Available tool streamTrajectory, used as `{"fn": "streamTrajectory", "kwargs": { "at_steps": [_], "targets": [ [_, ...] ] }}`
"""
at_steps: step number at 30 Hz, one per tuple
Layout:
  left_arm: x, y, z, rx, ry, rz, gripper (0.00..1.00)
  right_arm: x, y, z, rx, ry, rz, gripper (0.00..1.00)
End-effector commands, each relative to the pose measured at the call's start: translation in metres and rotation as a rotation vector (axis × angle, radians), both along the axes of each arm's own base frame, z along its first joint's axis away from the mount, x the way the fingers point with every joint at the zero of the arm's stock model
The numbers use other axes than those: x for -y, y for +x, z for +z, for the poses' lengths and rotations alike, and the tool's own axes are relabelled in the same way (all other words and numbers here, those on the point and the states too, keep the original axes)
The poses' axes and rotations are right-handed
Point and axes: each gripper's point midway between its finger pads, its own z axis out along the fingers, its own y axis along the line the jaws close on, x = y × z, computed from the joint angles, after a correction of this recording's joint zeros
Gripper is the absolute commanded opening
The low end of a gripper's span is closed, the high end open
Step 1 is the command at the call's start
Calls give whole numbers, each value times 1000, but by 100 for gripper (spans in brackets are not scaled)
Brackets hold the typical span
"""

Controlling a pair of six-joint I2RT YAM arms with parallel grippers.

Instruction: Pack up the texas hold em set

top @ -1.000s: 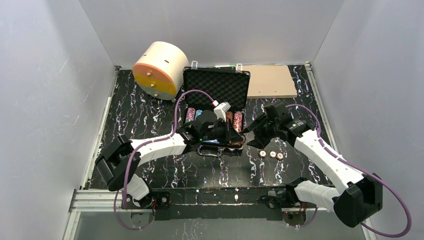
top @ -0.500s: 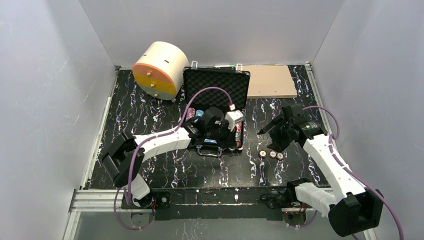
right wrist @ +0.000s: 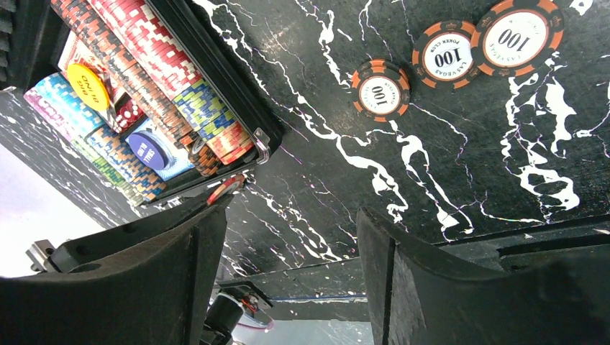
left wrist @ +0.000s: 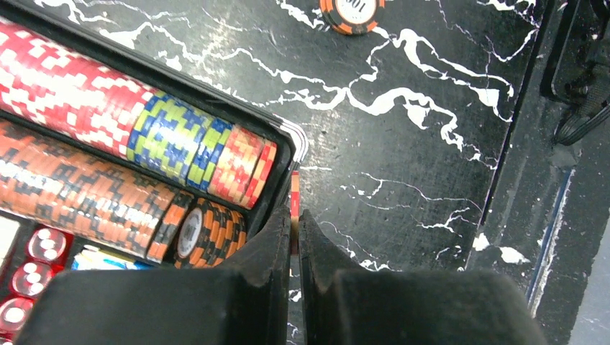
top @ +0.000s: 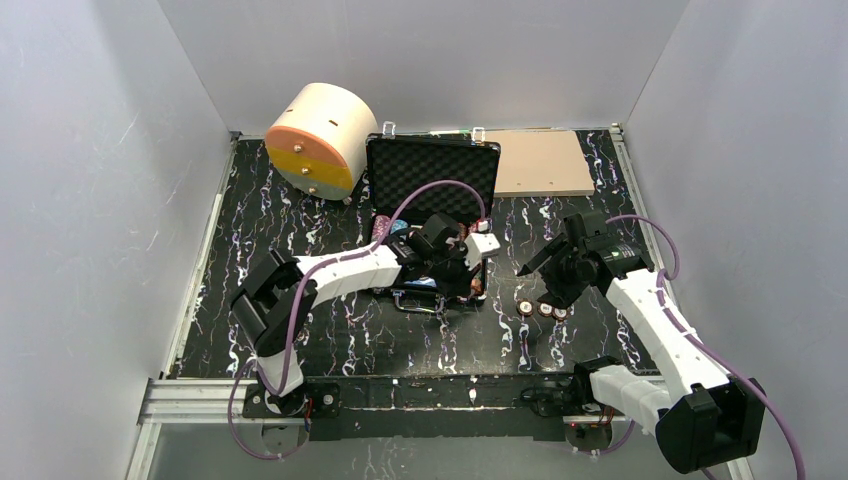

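Observation:
The black briefcase (top: pixel 433 166) stands open mid-table, its tray full of striped chip rows (left wrist: pixel 108 108), red dice (left wrist: pixel 32 266) and round buttons (right wrist: pixel 88 86). My left gripper (left wrist: pixel 295 215) is shut edge-on on one red-and-cream chip (left wrist: pixel 295 195), held just outside the tray's near right corner (left wrist: pixel 291 140). My right gripper (top: pixel 535 268) is open and empty, hovering right of the case above the mat. Three orange "100" chips (top: pixel 543 309) lie loose on the mat below it; they show in the right wrist view (right wrist: pixel 446 54). One of them shows in the left wrist view (left wrist: pixel 352 11).
A big cream cylinder with an orange-yellow face (top: pixel 318 135) stands at the back left. A flat tan board (top: pixel 540 162) lies at the back right. The black marbled mat (top: pixel 300 330) ends at a metal rail (top: pixel 400 390) near the arm bases.
My left gripper moved down by the tray's right corner, chip held. My right gripper drew back to the right, away from the case, and opened over the loose chips.

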Motion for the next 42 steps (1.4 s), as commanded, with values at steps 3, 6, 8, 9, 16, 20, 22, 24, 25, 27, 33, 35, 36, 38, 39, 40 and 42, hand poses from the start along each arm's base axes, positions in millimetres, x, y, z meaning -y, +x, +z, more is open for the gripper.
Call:
{"fn": "streamTrajectory", "kwargs": {
  "at_steps": [3, 6, 8, 9, 16, 20, 22, 24, 25, 27, 33, 35, 36, 38, 39, 40, 42],
  "targets": [
    [13, 17, 16, 58, -20, -5, 0, 3, -1, 0, 2, -10, 7, 75],
    [17, 20, 17, 66, -20, -10, 0, 4, -1, -1, 1, -14, 10, 75],
    [17, 21, 13, 68, -9, -19, 0, 4, -2, -2, -1, -15, 11, 75],
    [16, 22, 9, 68, 5, -26, 0, 4, -2, -2, -2, -15, 13, 75],
    [-2, 32, -15, 180, 138, -119, 2, 4, -2, -2, 0, -13, 20, 75],
    [-4, 43, -12, 240, 165, -121, 9, 3, -2, -1, 1, -10, 25, 75],
    [-3, 49, -7, 270, 168, -124, 14, 3, -2, 0, 3, -9, 28, 75],
    [-2, 52, -3, 293, 168, -132, 19, 3, -2, 1, 4, -9, 29, 74],
    [-2, 53, -2, 308, 170, -139, 21, 3, -1, 1, 4, -9, 29, 74],
    [-2, 56, 0, 324, 172, -150, 24, 3, -2, 2, 3, -8, 30, 75],
    [6, 44, 5, 270, 126, -185, 33, 4, -5, 2, 1, -9, 27, 74],
    [9, 39, 8, 249, 105, -190, 34, 4, -6, 1, 1, -10, 28, 74],
    [10, 38, 8, 240, 98, -190, 34, 4, -6, 1, 0, -10, 25, 74],
    [11, 34, 9, 224, 89, -193, 34, 4, -7, 1, 0, -8, 26, 75],
    [11, 33, 8, 217, 86, -195, 34, 4, -7, 1, -1, -7, 24, 74],
    [11, 31, 8, 211, 84, -197, 35, 4, -7, 1, -2, -7, 25, 74],
    [12, 27, 4, 196, 85, -202, 35, 4, -7, 1, -2, -7, 26, 74]
  ]
}}
